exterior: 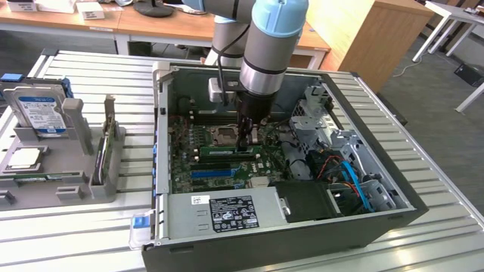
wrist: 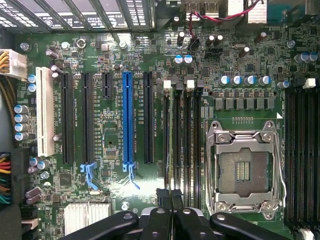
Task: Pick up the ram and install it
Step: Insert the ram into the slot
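The ram, a green stick with a white label, stands on edge in a memory slot on the motherboard inside the open computer case. My gripper comes straight down onto it, nearer the end on the exterior view's right, and its fingers are shut across the ram's top edge. In the wrist view the black fingers meet over the row of black memory slots, beside the open CPU socket.
A grey fixture at the exterior view's left holds a hard drive, a CPU and an upright card. The power supply, drive cage and blue cables crowd the case. A blue slot connector lies beside the memory slots.
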### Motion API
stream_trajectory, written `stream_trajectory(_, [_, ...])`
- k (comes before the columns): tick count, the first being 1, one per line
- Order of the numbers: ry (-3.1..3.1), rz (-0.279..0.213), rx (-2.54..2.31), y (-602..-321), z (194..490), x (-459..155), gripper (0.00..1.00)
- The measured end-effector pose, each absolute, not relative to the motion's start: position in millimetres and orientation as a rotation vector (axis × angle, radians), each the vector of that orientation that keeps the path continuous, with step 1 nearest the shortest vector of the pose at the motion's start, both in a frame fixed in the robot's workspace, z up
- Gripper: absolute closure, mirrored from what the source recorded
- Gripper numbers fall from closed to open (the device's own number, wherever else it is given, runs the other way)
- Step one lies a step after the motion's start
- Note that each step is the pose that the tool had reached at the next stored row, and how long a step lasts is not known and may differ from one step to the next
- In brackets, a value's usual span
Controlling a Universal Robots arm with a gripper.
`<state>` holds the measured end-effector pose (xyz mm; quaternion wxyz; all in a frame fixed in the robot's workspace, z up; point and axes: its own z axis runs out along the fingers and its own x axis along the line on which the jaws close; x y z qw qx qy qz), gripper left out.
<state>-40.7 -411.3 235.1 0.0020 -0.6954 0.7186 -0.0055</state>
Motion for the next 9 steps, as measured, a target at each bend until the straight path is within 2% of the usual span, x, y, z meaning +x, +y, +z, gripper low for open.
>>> stream_trajectory(9, [2.250, -0.017, -2.187, -411.3, 235.1, -40.7, 0.88])
